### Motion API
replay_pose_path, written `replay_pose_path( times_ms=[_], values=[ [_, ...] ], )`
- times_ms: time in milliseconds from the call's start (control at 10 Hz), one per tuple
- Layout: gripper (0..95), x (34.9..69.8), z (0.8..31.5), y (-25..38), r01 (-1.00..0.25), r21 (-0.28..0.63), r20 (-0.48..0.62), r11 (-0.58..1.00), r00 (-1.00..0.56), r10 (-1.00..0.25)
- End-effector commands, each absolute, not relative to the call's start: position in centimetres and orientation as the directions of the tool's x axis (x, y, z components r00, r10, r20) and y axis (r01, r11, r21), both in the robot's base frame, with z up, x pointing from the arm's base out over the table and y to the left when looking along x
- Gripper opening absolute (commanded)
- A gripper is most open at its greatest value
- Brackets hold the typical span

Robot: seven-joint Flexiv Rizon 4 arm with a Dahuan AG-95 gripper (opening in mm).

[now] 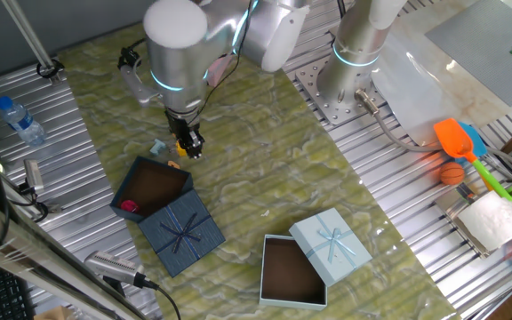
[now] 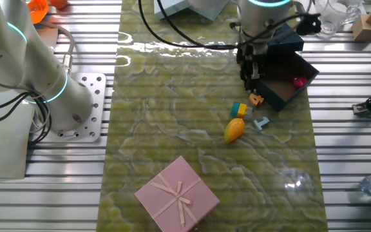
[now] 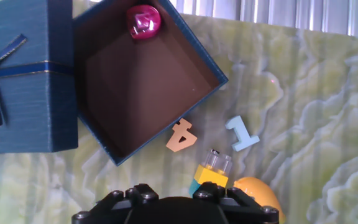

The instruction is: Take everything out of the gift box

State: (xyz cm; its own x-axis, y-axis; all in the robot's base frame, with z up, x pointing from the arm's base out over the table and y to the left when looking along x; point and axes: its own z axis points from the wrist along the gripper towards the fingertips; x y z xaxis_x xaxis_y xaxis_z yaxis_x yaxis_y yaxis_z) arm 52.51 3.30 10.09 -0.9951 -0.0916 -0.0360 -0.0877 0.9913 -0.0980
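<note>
The navy gift box point(image 1: 169, 174) stands open on the green mat, and its bowed lid point(image 1: 182, 233) leans on its near side. One pink-red toy point(image 3: 143, 20) lies in a corner of the box point(image 3: 211, 76). Outside it on the mat lie an orange "4" point(image 3: 180, 135), a teal "1" point(image 3: 241, 134), a yellow-and-teal brick point(image 3: 211, 173) and an orange-yellow egg-shaped toy point(image 2: 234, 129). My gripper point(image 1: 189, 144) hangs over these toys, just beside the box's edge. Only the dark hand housing point(image 3: 173, 211) shows in the hand view, and nothing is seen between the fingers.
A light blue box point(image 1: 314, 289) with a brown inside and its lid point(image 1: 332, 242) sit to the right. A pink box point(image 2: 178, 193) stands at the mat's other end. A second arm's base point(image 1: 354, 53) and a water bottle point(image 1: 20, 120) are on the slatted table.
</note>
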Motion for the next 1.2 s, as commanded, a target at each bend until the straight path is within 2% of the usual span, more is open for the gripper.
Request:
replay_pose_path(
  times_ms=[100,200,600,800,1200],
  values=[
    [19.0,52.6,10.0,3.3,-0.076,-0.077,-0.037,0.994,-0.996,-0.079],
    [0.0,52.6,10.0,3.3,-0.071,-0.077,-0.036,0.994,-0.997,-0.074],
    [0.0,52.7,10.2,3.3,-0.062,-0.058,-0.061,0.996,-0.996,-0.065],
    [0.0,52.6,11.8,3.2,-0.062,0.019,-0.061,0.998,-0.996,-0.061],
    [0.0,52.4,13.4,2.8,-0.021,0.021,-0.064,1.0,-0.998,-0.019]
  ],
)
